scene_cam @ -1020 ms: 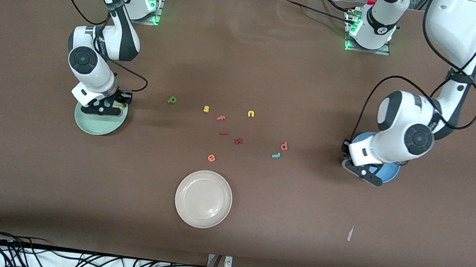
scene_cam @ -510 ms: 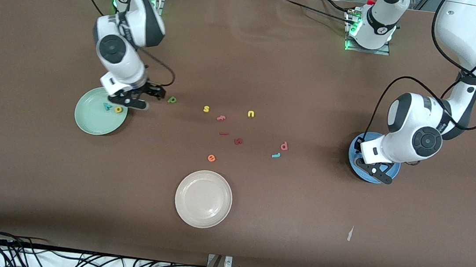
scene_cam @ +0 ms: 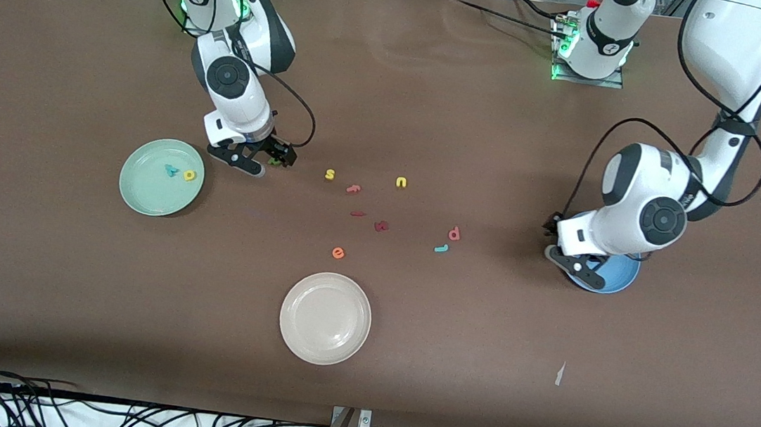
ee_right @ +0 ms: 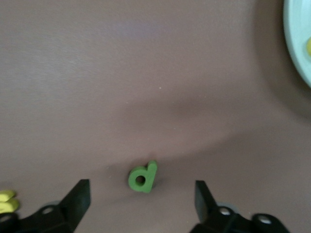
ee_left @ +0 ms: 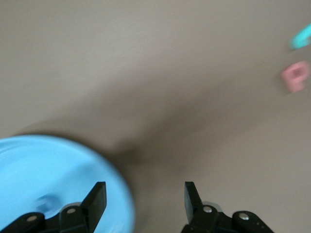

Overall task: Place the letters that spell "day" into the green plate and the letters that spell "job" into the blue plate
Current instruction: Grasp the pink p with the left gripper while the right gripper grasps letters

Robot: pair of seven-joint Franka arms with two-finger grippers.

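Right claw point(ee_right: 141, 196) now off green plate point(scene_cam: 142, 195), wide over olive-green d point(ee_right: 143, 177); left claw point(ee_left: 145, 199) empty, parted.

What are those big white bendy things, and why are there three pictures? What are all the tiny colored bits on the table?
The white bendy things are two robot arms. Each ends in a gripper, a hand with two fingers. The big picture comes from a camera high above the brown table. The other two come from little cameras on the arms' wrists, looking down past the fingers.

The tiny bits are foam letters. A yellow a and a teal y lie in the green plate. The right gripper is open over the green d, not holding it. The left gripper is open too, holding nothing, at the edge of the blue plate, where a small blue shape lies. The pink b and teal j wait on the table. Other letters lie mid-table, near a cream plate.
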